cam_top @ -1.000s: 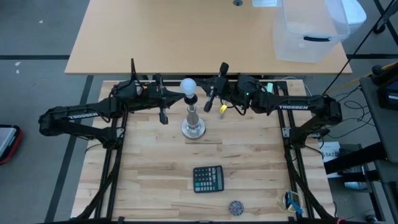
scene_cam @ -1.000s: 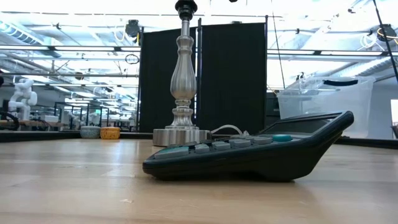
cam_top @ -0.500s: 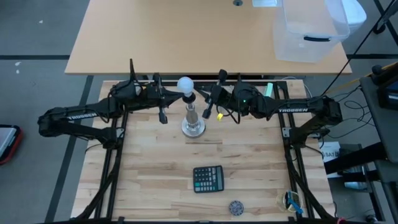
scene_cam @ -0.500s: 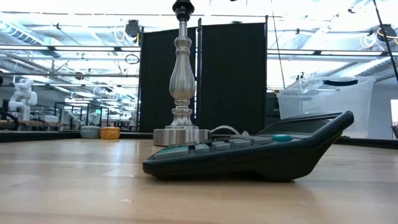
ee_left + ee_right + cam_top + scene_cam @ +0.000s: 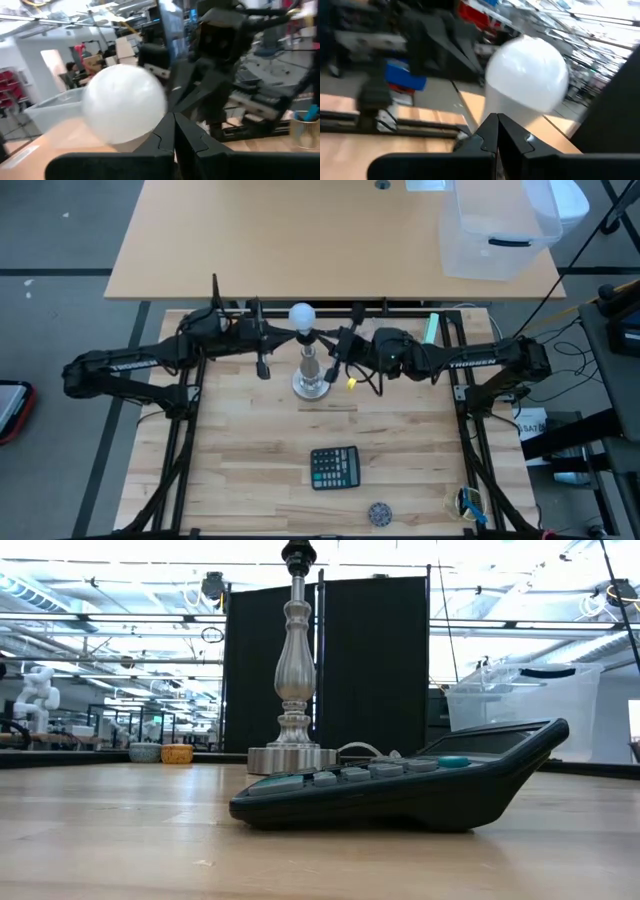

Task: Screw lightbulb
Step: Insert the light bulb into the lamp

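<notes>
The lightbulb (image 5: 302,315) is a frosted white globe on top of the silver stand (image 5: 311,377), which rests on its round base (image 5: 291,759) at the table's far middle. My left gripper (image 5: 268,340) is level at the bulb's left, shut, with its tips (image 5: 174,120) beside the globe (image 5: 124,102). My right gripper (image 5: 338,352) is level at the stand's right, also shut. Its tips (image 5: 496,120) point at the bulb's tapering neck (image 5: 512,114). The socket shows dark just under the bulb. My left gripper comes level from the table's left, its shut fingertips (image 5: 167,131) close beside the globe's lower side (image 5: 150,131); whether they touch it I cannot tell. My right gripper comes level from the table's right, its shut fingertips (image 5: 490,131) in front of the bulb's neck; whether they touch it I cannot tell.
A dark calculator (image 5: 334,468) lies near the table's front middle, and a small dark round thing (image 5: 378,512) lies at the front edge. A cup of pens (image 5: 468,504) stands at the front right corner. A clear plastic bin (image 5: 500,230) stands on the far desk.
My right gripper has swung toward the table's near edge and a little left, closer to the stand, rolling somewhat as it went. Its fingers have stayed shut. My left gripper has kept its place beside the bulb.
</notes>
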